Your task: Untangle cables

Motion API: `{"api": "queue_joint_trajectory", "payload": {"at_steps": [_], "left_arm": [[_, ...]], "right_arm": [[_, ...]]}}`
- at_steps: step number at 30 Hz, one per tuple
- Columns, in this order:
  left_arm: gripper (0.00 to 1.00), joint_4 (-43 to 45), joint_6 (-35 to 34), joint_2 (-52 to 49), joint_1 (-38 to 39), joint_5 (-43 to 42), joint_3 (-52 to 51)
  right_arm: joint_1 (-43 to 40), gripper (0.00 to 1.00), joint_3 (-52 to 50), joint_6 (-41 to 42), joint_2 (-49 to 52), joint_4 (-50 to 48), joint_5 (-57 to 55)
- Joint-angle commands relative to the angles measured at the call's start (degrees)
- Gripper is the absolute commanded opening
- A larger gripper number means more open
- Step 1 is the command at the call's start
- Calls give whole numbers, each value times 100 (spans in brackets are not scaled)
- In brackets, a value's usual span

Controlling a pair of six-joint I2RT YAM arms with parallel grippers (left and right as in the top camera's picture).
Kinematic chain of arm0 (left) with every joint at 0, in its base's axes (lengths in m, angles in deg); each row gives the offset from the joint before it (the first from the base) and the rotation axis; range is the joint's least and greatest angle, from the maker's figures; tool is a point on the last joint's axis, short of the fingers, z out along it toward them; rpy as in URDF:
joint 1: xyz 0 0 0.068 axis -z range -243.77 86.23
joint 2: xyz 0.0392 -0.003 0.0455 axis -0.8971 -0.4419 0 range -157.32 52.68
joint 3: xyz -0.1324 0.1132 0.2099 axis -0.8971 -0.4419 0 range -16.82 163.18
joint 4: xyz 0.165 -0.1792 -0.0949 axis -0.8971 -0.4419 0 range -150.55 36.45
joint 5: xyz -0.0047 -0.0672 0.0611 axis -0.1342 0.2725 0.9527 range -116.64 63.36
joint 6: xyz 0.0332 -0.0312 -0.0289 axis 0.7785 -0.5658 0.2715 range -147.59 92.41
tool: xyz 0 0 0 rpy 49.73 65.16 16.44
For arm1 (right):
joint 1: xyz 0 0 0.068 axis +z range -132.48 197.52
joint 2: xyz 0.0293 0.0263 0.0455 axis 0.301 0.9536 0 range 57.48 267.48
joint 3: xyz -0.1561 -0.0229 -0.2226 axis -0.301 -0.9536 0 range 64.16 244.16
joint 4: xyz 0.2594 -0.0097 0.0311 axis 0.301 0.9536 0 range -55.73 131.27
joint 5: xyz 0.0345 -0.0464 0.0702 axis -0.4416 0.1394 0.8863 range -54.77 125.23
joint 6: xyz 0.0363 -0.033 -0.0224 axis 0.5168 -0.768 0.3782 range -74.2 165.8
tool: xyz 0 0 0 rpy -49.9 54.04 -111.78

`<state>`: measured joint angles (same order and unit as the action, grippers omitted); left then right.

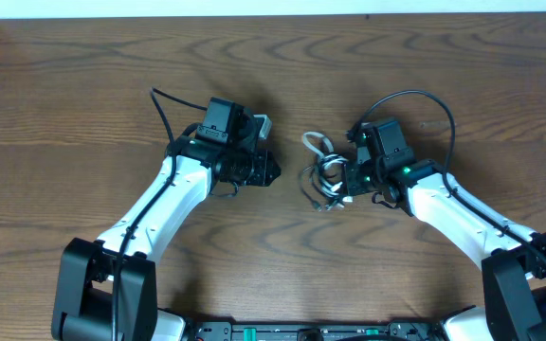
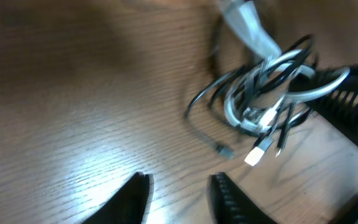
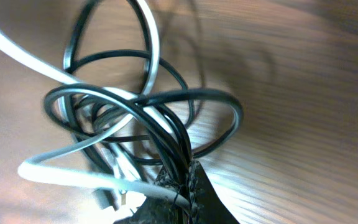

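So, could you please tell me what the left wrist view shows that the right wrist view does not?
Only the left wrist view: the left gripper, open and empty, and a white plug end sticking out of the bundle. Only the right wrist view: the exact spot where the right gripper pinches the black strands. Both: the tangled black and white cables on the wooden table.

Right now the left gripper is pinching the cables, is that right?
No. The right gripper is pinching the cables, as the right wrist view shows. The left gripper is open and empty.
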<state>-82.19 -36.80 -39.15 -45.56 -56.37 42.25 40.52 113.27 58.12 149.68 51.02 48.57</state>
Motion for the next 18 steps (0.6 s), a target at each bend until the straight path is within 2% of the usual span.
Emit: {"api": "queue_joint_trajectory", "payload": {"at_steps": [1, 6, 18], "left_arm": [[42, 129, 31, 114, -13, -450, 24], [42, 264, 31, 114, -13, -608, 24], [42, 258, 31, 114, -13, -627, 24]], "right_arm": [[-2, 1, -9, -671, -4, -192, 1733], [-2, 1, -9, -682, -4, -678, 2900], [-2, 1, -9, -680, -4, -907, 3274]]}}
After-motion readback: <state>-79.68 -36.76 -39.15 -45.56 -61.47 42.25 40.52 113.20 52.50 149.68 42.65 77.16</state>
